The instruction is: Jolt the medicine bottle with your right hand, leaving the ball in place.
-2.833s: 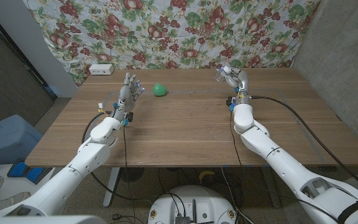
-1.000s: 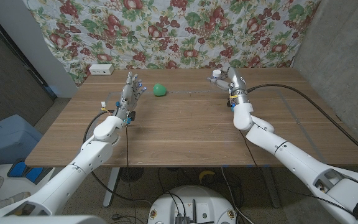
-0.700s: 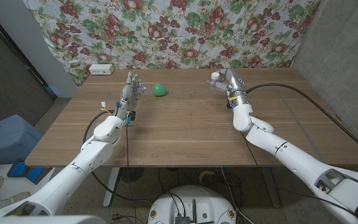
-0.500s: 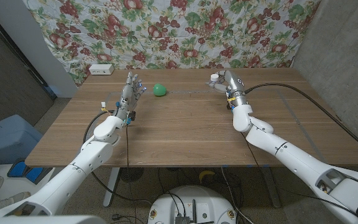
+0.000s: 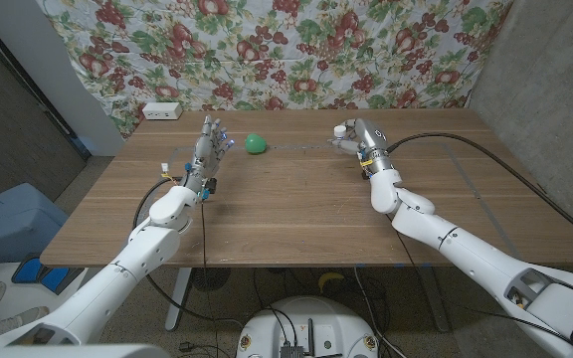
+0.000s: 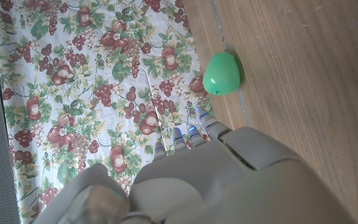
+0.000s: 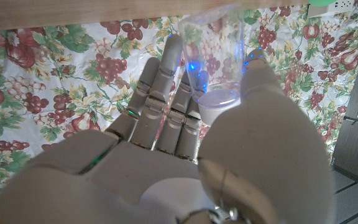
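Presently the right robot hand [image 5: 358, 136] grips the medicine bottle [image 5: 340, 130] near the table's far edge [image 5: 306, 111].

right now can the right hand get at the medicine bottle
Probably yes: the right hand is already against the medicine bottle, fingers alongside it in the wrist view, and the ball sits well off to the side.

Counter [image 5: 296, 209] is matt wood, grain visible. Medicine bottle [image 7: 213, 53] against my fingers [image 7: 166, 87] is clear plastic; ball [image 6: 222, 73] glossy green, backdrop [image 5: 267, 50] printed cloth.
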Robot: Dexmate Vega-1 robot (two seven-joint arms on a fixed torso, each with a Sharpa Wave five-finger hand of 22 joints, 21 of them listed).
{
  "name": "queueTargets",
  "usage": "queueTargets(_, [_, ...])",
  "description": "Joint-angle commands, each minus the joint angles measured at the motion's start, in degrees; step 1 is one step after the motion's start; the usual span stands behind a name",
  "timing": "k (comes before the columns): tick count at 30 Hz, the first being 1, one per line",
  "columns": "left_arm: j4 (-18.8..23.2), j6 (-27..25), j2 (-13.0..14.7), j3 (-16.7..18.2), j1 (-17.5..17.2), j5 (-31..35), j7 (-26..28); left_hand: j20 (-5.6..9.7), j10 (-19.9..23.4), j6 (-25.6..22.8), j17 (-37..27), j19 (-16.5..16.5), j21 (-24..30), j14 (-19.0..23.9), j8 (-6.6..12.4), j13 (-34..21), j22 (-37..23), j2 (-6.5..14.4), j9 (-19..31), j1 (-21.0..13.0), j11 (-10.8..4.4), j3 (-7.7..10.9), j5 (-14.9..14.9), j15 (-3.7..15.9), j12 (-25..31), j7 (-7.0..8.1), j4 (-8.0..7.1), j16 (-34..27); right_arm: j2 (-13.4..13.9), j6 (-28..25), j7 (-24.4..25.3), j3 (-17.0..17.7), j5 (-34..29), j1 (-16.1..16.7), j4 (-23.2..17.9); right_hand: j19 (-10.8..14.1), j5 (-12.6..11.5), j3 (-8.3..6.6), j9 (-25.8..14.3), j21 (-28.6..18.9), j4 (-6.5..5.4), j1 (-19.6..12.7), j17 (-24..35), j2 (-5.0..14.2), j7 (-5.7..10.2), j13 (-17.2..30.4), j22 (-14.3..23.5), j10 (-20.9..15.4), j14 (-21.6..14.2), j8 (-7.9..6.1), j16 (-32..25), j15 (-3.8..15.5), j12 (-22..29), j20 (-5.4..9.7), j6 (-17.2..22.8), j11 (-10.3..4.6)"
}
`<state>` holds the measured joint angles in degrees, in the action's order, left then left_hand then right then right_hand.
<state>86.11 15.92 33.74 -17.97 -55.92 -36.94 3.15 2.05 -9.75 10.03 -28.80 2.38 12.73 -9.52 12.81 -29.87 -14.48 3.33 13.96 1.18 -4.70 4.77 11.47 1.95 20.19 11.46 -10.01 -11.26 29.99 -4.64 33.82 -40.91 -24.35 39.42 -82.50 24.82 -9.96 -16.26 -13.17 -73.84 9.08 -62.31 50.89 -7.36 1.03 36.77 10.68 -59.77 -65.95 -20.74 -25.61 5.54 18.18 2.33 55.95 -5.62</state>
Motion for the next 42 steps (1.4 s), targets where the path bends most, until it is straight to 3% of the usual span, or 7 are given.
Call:
queueTargets(1, [0.1, 0.1, 0.1, 0.1, -0.1, -0.2, -0.2, 3.59, -2.3, 2.5, -0.2, 0.4, 0.4, -9.4, 0.19, -0.2, -0.2, 4.2, 0.3, 0.1, -0.07, -0.05, 0.4, 11.85, 0.4, 0.52, -0.42, -0.3, 0.2, -2.3, -1.0, -1.3, -0.7, -0.2, 0.2, -0.2, -0.2, 0.12, -0.1, -0.3, -0.10, -15.0, 0.2, 15.02, 0.16, 0.2, 0.1, -0.5, -8.1, 0.18, 0.2, 7.44, -0.3, 9.91, 0.5, -0.06])
queueTargets(42, [-0.3, -1.0, 0.0, -0.3, 0.8, 0.2, 0.3, 3.59, -2.3, 2.5, -0.2, 0.4, 0.4, -9.4, 0.19, -0.2, -0.2, 4.2, 0.3, 0.1, -0.07, -0.05, 0.4, 11.85, 0.4, 0.52, -0.42, -0.3, -1.3, -6.6, -3.7, -5.3, 0.3, -3.8, 7.5, -0.9, -0.2, 0.02, -0.2, -1.3, 0.03, -15.0, -0.5, 14.90, -0.35, -0.3, -0.1, -0.8, -8.1, 0.83, 1.6, 7.50, -1.5, 9.74, 0.2, 0.19])
